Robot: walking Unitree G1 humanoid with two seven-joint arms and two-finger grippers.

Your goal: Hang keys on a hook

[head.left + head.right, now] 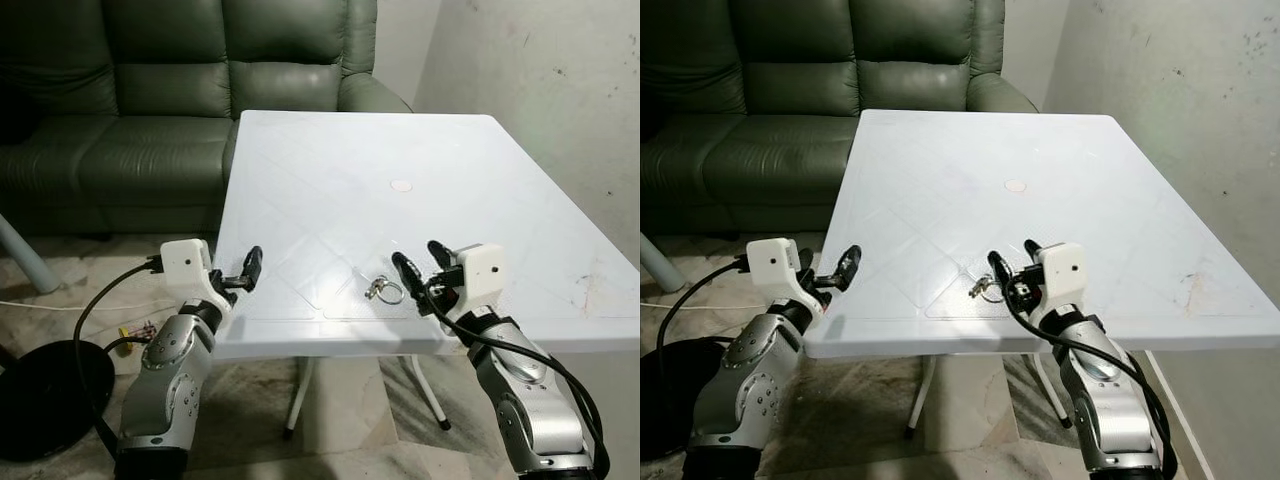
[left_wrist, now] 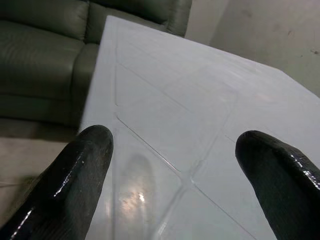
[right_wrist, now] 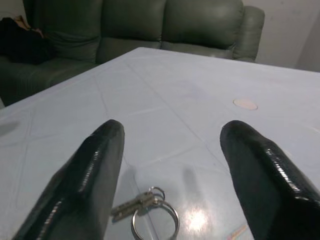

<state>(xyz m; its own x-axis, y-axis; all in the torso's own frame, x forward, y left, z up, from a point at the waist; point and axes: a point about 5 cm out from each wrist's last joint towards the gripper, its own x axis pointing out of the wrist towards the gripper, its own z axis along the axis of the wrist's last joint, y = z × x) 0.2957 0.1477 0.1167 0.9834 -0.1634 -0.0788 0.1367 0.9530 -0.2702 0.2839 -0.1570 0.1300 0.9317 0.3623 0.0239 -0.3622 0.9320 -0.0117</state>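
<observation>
white table (image 1: 480, 190) | keys (image 1: 384, 290) partly hidden behind right end effector (image 1: 421, 262), fingers apart | left end effector (image 2: 175, 165) fingers apart at table edge

Keys (image 1: 384, 290) on a silver metal ring, small and shiny, lying flat on the white table (image 1: 330, 190). Placed low in the frame, just right of centre, near the table's front edge. Ring toward the right, short key blade angled left.
</observation>
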